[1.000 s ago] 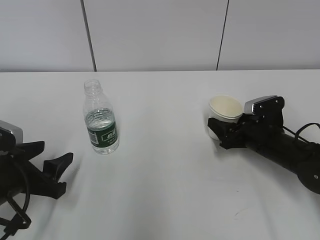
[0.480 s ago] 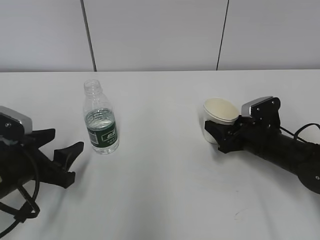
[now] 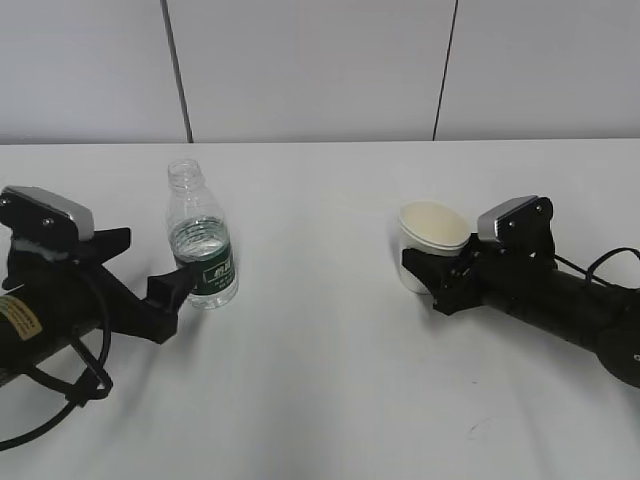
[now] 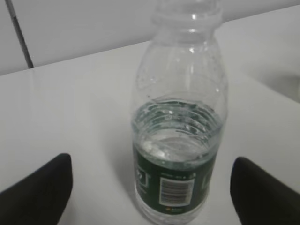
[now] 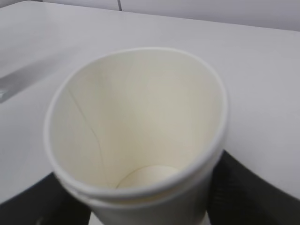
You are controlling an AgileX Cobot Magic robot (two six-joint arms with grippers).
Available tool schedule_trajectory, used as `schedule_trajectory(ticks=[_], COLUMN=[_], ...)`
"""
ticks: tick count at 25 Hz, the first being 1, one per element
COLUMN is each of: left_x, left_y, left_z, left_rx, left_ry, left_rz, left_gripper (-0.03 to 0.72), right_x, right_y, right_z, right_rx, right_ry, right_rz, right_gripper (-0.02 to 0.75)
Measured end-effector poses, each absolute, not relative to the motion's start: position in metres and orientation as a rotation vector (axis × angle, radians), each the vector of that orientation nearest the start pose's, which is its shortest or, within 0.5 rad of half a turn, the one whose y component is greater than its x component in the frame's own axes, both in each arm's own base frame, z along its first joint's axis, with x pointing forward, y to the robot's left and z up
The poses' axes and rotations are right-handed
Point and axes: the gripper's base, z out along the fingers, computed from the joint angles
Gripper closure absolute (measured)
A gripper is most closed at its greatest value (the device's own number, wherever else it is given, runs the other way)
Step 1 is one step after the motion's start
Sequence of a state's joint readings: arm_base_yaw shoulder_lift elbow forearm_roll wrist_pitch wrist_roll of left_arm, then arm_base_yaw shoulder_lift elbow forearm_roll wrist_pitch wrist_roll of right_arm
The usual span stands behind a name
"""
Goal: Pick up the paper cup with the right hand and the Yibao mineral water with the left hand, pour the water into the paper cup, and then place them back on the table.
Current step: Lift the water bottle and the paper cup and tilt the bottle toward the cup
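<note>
The Yibao mineral water (image 3: 203, 245) stands upright and capless on the table (image 3: 320, 390), left of centre. My left gripper (image 3: 150, 268) is open, its fingers still short of the bottle and not touching it. In the left wrist view the bottle (image 4: 178, 140) fills the middle between the wide-spread gripper (image 4: 152, 178) fingers. My right gripper (image 3: 428, 275) is shut on the paper cup (image 3: 432, 232), which tilts right, low over the table. In the right wrist view the cup (image 5: 140, 117) is empty, with the gripper (image 5: 147, 201) around its lower wall.
A grey panelled wall (image 3: 300, 70) with dark vertical seams rises behind the table's far edge. A black cable (image 3: 610, 262) trails from the right arm. A cable loop (image 3: 60, 400) hangs by the left arm.
My left gripper has moved forward and right toward the bottle. My right gripper has carried the cup a little left and tilted it.
</note>
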State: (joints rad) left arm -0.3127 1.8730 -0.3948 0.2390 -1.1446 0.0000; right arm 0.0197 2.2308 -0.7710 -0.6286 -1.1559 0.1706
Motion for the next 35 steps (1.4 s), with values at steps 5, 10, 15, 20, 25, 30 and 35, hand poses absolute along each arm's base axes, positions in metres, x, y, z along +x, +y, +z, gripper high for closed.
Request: schedule_trajectory(ticks=[5,10,15,20,25,30,35], left_x=[0.263,0.28,0.3,0.31,0.313,0.312,0.312], left_y=[-0.11,-0.116,-0.124,-0.127,-0.129,-0.13,-0.131], left_z=[0.106,0.097,0.092,0.087,0.089,0.089,0.089], left_rx=[0.551,0.525,0.487,0.472,0.47,0.478,0.485], left_ry=[1.772,1.777,1.764,1.76,1.751,1.749,1.747], left_rz=[-0.399,-0.423,-0.465,-0.482,-0.504,-0.512,-0.516], left_gripper=[0.067,0.072,0.079,0.09,0.099,0.182,0.293], right_x=[0.347,0.346,0.346,0.346,0.346,0.346,0.347], right_y=[0.056,0.056,0.056,0.056,0.056,0.057,0.056], right_z=[0.058,0.058,0.058,0.058,0.058,0.058,0.058], right_rx=[-0.514,-0.518,-0.52,-0.52,-0.52,-0.52,-0.512], right_ry=[1.776,1.775,1.775,1.775,1.775,1.774,1.775], right_rz=[0.466,0.469,0.469,0.469,0.469,0.47,0.47], right_gripper=[0.239,0.239,0.239,0.239,0.24,0.241,0.241])
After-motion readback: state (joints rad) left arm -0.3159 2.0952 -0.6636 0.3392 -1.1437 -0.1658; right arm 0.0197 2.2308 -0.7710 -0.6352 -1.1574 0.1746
